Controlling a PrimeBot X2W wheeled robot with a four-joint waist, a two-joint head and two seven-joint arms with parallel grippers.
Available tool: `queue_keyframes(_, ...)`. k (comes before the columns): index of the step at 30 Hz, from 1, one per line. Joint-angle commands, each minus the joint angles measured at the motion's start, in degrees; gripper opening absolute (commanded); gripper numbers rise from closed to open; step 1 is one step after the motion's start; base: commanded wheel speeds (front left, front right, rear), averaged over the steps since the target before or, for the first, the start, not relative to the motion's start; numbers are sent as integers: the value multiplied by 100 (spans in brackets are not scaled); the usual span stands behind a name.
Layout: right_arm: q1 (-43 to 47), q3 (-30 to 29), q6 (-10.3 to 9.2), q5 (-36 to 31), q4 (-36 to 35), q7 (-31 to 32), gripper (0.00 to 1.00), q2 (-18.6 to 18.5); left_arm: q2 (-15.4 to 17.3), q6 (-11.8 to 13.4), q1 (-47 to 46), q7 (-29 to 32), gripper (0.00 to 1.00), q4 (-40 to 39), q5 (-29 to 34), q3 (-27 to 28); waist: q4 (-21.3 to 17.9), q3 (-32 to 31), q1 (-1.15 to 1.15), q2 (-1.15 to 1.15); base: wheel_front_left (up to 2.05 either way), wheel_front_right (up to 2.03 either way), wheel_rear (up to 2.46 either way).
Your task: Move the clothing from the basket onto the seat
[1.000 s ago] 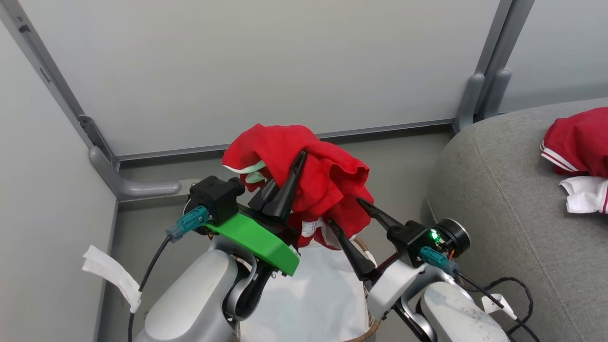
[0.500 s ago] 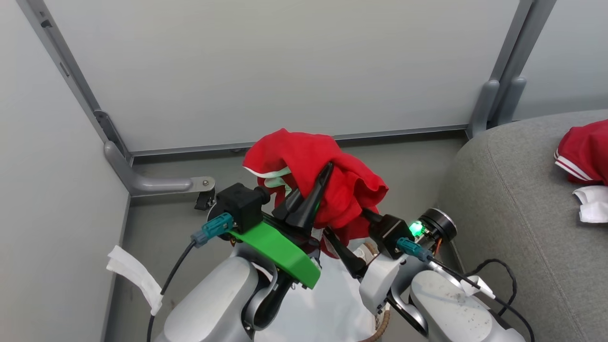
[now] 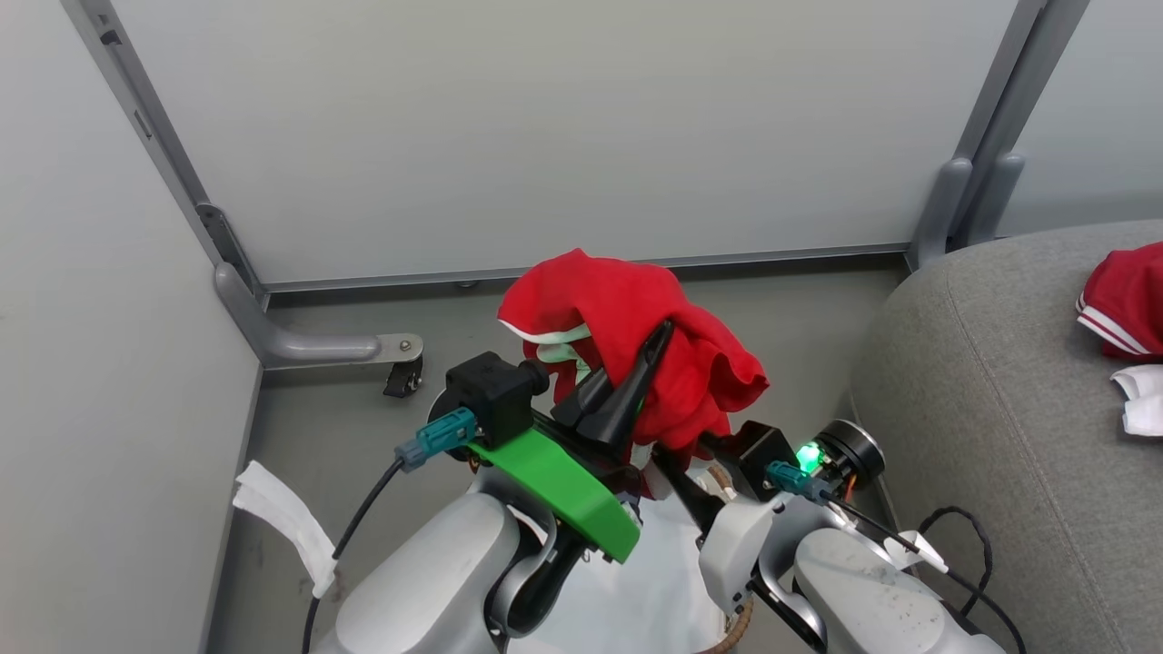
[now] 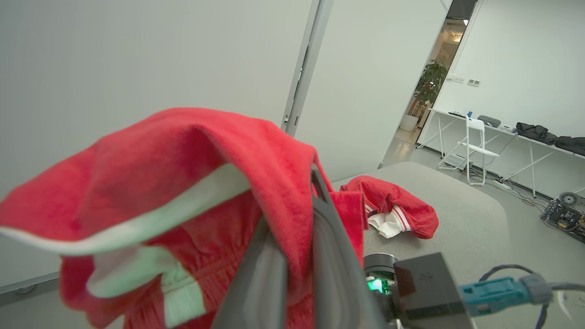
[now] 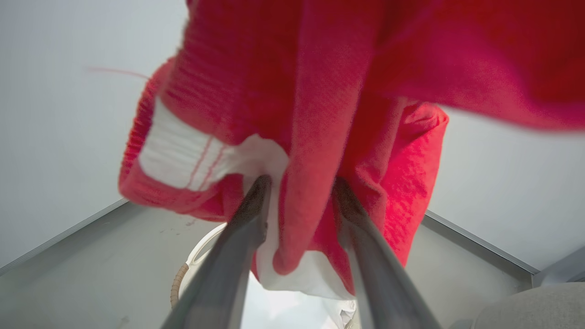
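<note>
A piece of the clothing [image 3: 627,336], bright red with white trim, hangs in the air above the basket [image 3: 738,627]. My left gripper [image 3: 654,343] is shut on its upper folds. In the left wrist view the red clothing [image 4: 183,151] drapes over that gripper [image 4: 292,196]. My right gripper [image 3: 695,451] reaches in under the hanging part. In the right wrist view its fingers [image 5: 256,205] stand apart with a fold of the clothing [image 5: 315,137] between them. The grey seat [image 3: 999,409] lies to the right and carries another red and white garment [image 3: 1122,300].
The basket's white liner [image 3: 636,599] shows between my forearms, its brown rim [image 5: 176,285] below the cloth. Grey partition walls close the back and left, with a metal foot and caster [image 3: 404,377] on the floor. A black cable [image 3: 954,536] loops beside the seat.
The head camera has shifted, so the scene sits further right and lower. My right gripper has pushed in under the hanging cloth and its fingers have narrowed around a fold. The left grip is unchanged.
</note>
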Motion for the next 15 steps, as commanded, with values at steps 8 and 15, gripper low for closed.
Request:
queue_keyframes(8, -18, 126, -8, 226, 143, -1, 0, -26, 21, -11, -67, -20, 0, 27, -64, -26, -8, -19, 0, 0, 0, 0, 0)
queue_keyframes(15, -18, 96, -8, 277, 87, -1, 0, -24, 11, -11, 14, -20, 0, 42, -75, -42, -62, -46, 0, 0, 0, 0, 0)
